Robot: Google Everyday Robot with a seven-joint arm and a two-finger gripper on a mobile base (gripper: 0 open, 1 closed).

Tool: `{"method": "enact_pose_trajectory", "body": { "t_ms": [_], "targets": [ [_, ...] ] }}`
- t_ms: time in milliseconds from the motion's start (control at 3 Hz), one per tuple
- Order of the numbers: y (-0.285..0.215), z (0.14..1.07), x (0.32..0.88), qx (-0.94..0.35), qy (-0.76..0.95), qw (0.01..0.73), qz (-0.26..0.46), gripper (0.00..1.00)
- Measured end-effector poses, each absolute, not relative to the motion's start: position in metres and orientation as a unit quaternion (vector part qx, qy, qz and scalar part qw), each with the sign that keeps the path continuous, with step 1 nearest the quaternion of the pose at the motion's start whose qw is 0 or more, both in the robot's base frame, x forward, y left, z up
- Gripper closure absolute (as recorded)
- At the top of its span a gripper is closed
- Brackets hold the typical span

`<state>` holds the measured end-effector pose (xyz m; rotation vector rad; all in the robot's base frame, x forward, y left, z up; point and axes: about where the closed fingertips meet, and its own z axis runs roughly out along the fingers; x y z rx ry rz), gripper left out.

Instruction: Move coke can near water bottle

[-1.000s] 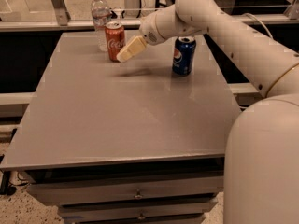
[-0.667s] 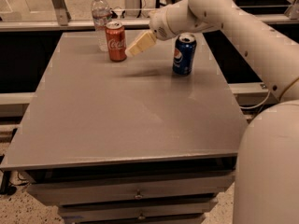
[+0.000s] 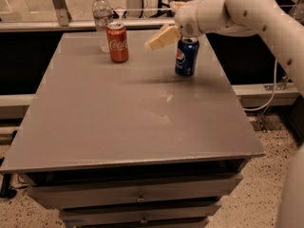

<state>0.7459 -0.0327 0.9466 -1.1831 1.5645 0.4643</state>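
gripper [image 3: 152,43] moved right | coke can [image 3: 117,42] apart — leftward (upright)

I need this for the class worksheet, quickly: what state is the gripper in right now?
Gripper: open; it hangs in the air between the coke can and the Pepsi can, touching neither.

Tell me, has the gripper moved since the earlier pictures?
Yes. The gripper has drawn back to the right, away from the coke can and closer to the blue Pepsi can.
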Motion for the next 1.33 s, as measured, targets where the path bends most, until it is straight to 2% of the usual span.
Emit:
{"method": "enact_pose_trajectory", "body": {
  "t_ms": [667, 1000, 1333],
  "targets": [
    [-0.136, 0.994, 0.684, -0.433, 0.602, 0.637, 0.21, 0.0],
    [-0.176, 1.003, 0.64, -0.428, 0.596, 0.647, 0.209, 0.0],
    [-0.189, 1.003, 0.635, -0.422, 0.6, 0.648, 0.204, 0.0]
  ]
}}
